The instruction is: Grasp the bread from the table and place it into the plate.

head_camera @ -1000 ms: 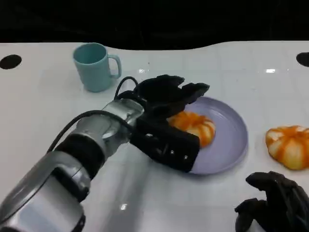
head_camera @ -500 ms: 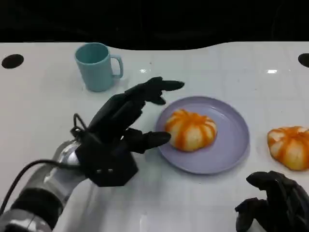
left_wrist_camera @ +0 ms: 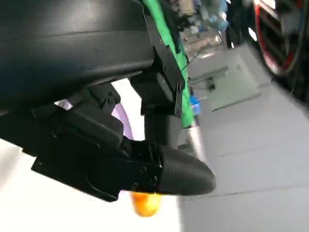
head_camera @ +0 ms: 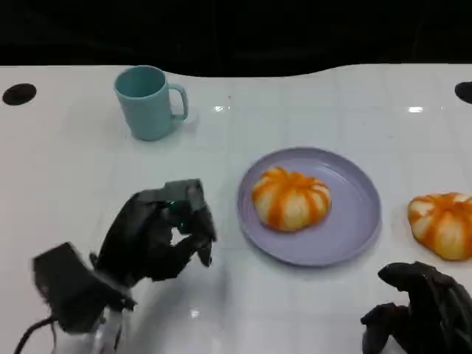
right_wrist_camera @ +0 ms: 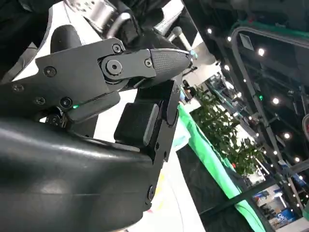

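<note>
An orange-striped bread roll (head_camera: 290, 197) lies on the lilac plate (head_camera: 352, 221) in the middle of the white table. A second roll of the same kind (head_camera: 443, 223) rests on the table to the plate's right. My left hand (head_camera: 158, 234) is low at the near left, well apart from the plate, fingers curled in and holding nothing. At the near right corner my right hand (head_camera: 419, 313) sits below the second roll, fingers curled, with nothing in it. The left wrist view catches a sliver of the plate (left_wrist_camera: 121, 116) and an orange bit of bread (left_wrist_camera: 145, 203) past the hand's black fingers (left_wrist_camera: 169, 169).
A teal mug (head_camera: 147, 101) stands at the far left of the table. Dark round holes (head_camera: 18, 94) mark the table's far corners. The table's far edge meets a black background.
My left hand has drawn back from the roll on the plate toward the near left, its fingers curling in. The right hand has stayed put.
</note>
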